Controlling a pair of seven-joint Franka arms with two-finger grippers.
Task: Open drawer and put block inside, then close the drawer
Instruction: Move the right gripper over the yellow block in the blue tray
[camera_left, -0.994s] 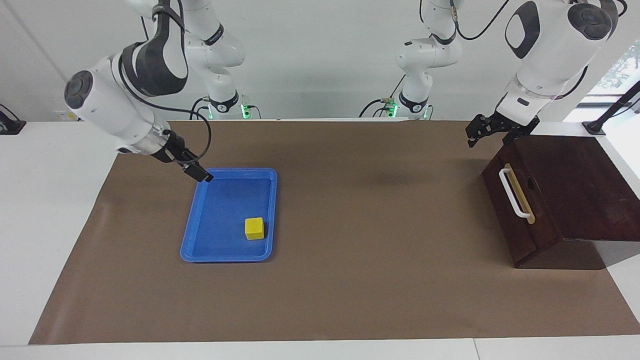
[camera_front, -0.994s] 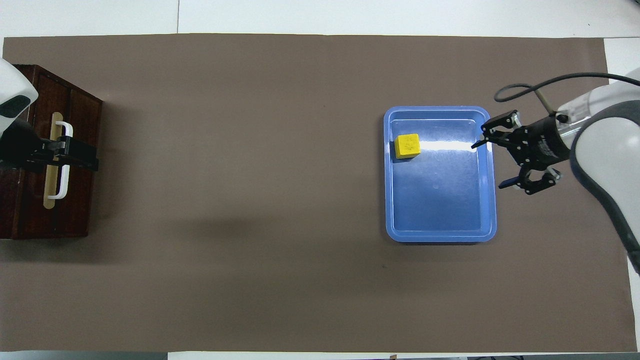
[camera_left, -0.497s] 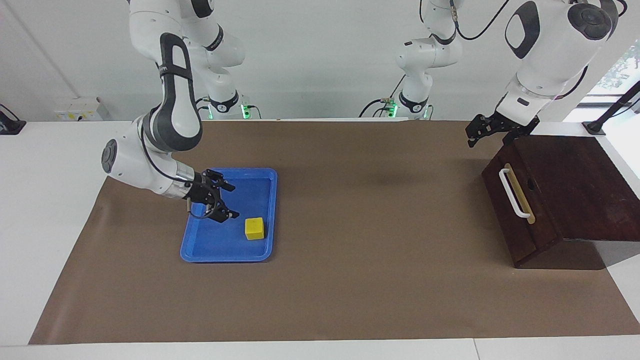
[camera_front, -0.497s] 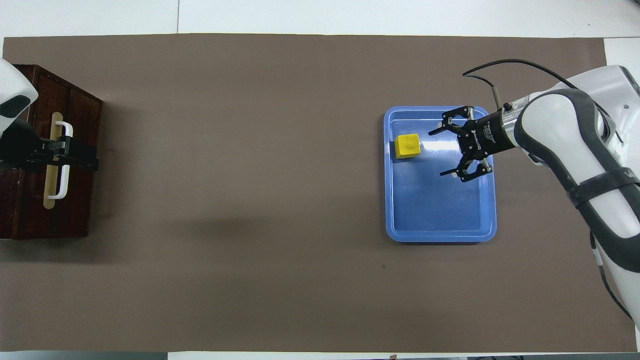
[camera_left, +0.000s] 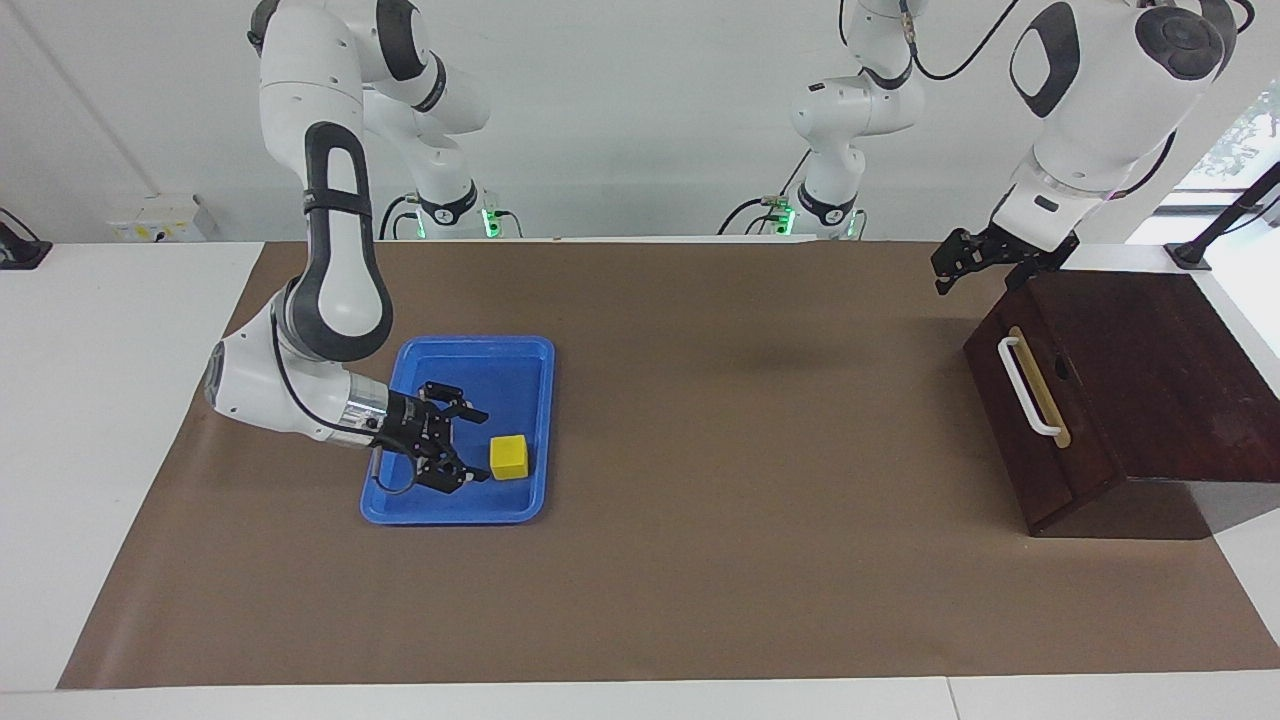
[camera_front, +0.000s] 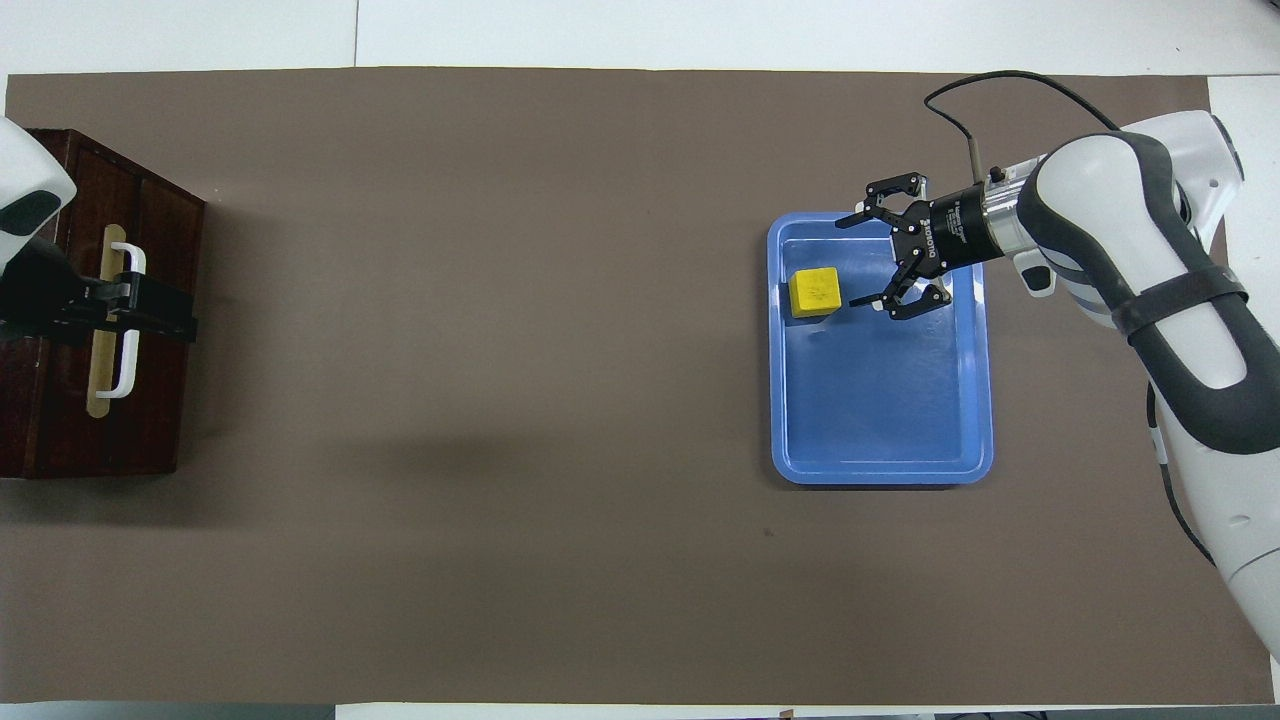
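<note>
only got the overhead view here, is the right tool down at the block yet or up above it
observer: Still up above the tray. The right tool is open and higher than the block, just beside it, not touching.
operator: left tool looks like it's on the handle
observer: No. The left tool hangs in the air above the drawer, clear of the handle.
operator: drawer open at all
observer: No, its front sits flush with the box.
</note>
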